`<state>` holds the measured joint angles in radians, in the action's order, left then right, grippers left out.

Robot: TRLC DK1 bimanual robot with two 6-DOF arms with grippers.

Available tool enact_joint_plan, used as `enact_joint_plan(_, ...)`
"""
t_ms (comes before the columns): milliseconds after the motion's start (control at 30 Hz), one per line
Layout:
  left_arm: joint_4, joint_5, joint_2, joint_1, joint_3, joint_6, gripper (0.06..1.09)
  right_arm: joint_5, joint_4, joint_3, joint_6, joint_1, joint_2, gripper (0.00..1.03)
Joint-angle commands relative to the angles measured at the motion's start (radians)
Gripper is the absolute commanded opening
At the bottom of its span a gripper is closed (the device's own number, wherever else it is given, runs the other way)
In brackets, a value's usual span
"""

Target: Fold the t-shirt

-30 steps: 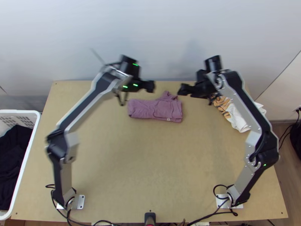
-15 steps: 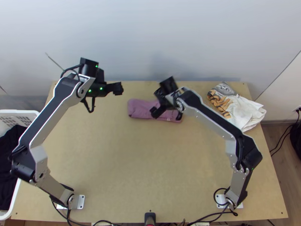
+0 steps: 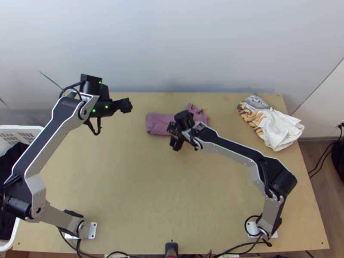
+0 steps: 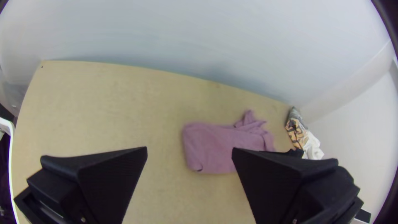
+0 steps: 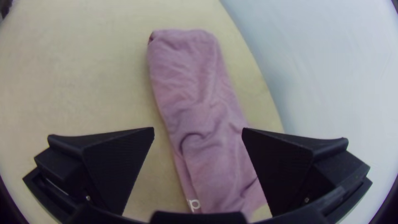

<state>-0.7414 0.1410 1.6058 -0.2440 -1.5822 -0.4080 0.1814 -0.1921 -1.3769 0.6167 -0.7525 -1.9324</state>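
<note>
Now, left gripper (image 3: 126,105) farther from t-shirt (image 3: 158,123).

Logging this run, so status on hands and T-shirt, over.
Right hand open above T-shirt; left hand open, off to its left. T-shirt folded into a strip, flap poking out far side. Other clothes lie apart, far right.

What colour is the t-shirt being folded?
Dusty pink-mauve; the t-shirt shows best in the right wrist view.

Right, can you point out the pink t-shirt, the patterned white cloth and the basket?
Pink t-shirt (image 3: 157,123): top view, on its left end.
Patterned white cloth (image 3: 280,129): top view, on its plain white part.
Basket (image 3: 21,127): top view, on its white rim.
</note>
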Motion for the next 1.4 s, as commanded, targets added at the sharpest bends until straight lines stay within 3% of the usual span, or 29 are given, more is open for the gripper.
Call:
enact_joint_plan(0, 0.023, 0.0, -0.027, 0.018, 0.07, -0.002, 1.05, 0.012, 0.108, 0.093, 0.133, -0.007, -0.019, 0.99)
enact_joint_plan(233, 0.056, 0.002, -0.049, 0.034, 0.114, 0.0, 1.05, 0.026, 0.22, 0.101, 0.242, 0.015, -0.069, 0.99)
enact_joint_plan(567, 0.073, 0.011, -0.058, 0.051, 0.131, 0.005, 1.05, 0.033, 0.276, 0.079, 0.304, 0.045, -0.142, 0.98)
enact_joint_plan(733, 0.077, 0.012, -0.058, 0.051, 0.123, 0.003, 1.05, 0.069, 0.298, 0.022, 0.324, 0.051, -0.206, 0.72)
enact_joint_plan(767, 0.077, 0.012, -0.058, 0.051, 0.123, 0.003, 1.05, 0.075, 0.298, 0.01, 0.325, 0.054, -0.218, 0.62)
enact_joint_plan(833, 0.077, 0.012, -0.058, 0.049, 0.123, 0.001, 1.05, 0.087, 0.299, -0.014, 0.333, 0.056, -0.243, 0.22)
enact_joint_plan(900, 0.077, 0.012, -0.06, 0.048, 0.122, 0.001, 1.05, 0.104, 0.299, -0.034, 0.331, 0.065, -0.261, 0.1)
enact_joint_plan(1000, 0.077, 0.012, -0.063, 0.048, 0.12, 0.0, 1.05, 0.165, 0.365, -0.025, 0.333, 0.071, -0.267, 0.03)
enact_joint_plan(1100, 0.077, 0.012, -0.069, 0.048, 0.117, -0.003, 1.05, 0.248, 0.49, -0.028, 0.319, 0.084, -0.263, 0.03)
enact_joint_plan(1167, 0.077, 0.012, -0.072, 0.045, 0.116, -0.005, 1.05, 0.286, 0.482, -0.059, 0.278, 0.093, -0.246, 0.03)
enact_joint_plan(1367, 0.076, 0.012, -0.081, 0.031, 0.1, -0.015, 1.05, 0.323, 0.16, -0.254, 0.014, 0.124, -0.155, 0.03)
